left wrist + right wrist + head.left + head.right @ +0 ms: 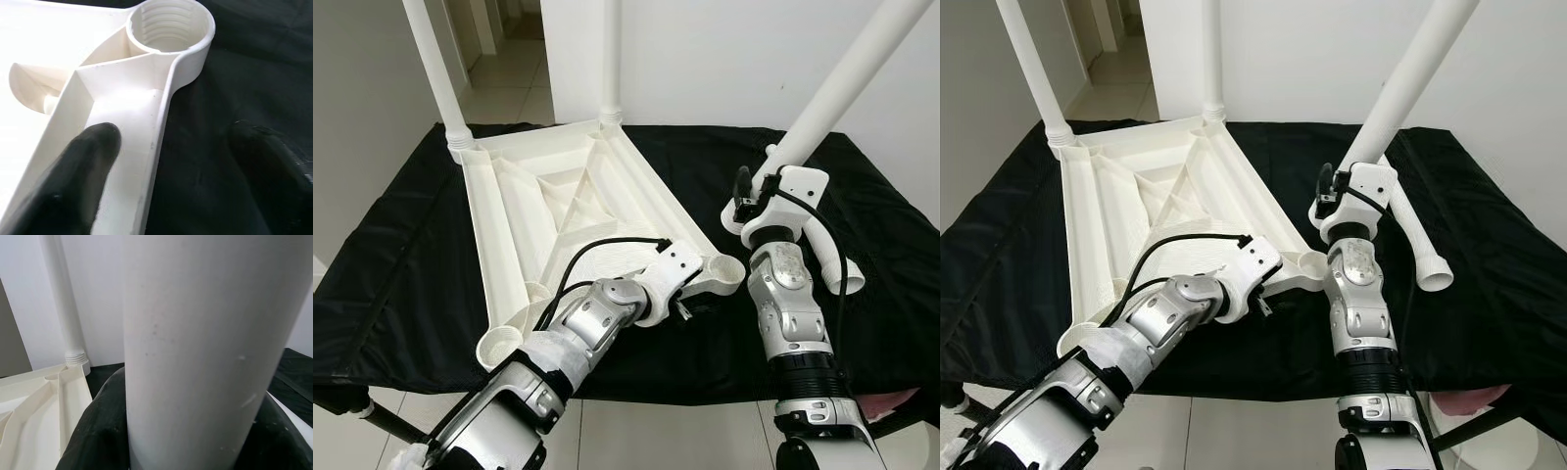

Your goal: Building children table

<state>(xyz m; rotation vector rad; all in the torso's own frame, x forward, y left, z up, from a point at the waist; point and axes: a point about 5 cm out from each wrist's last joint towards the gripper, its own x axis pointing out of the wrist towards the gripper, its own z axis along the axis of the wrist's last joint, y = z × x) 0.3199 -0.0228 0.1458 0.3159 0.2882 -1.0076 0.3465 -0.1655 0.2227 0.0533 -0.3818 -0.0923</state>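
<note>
A black cloth [401,255] is seen spread over the desk. The upturned tabletop [573,201], its screwed-in legs [435,69] and the loose leg [847,83] are all plain white, unpatterned. The arms are finished in silver with white housings, and black cables [597,250] are run along them. The left claw [166,171] is black-fingered. Pale tiles are seen on the floor [504,88], and the wall [724,59] is white.
</note>
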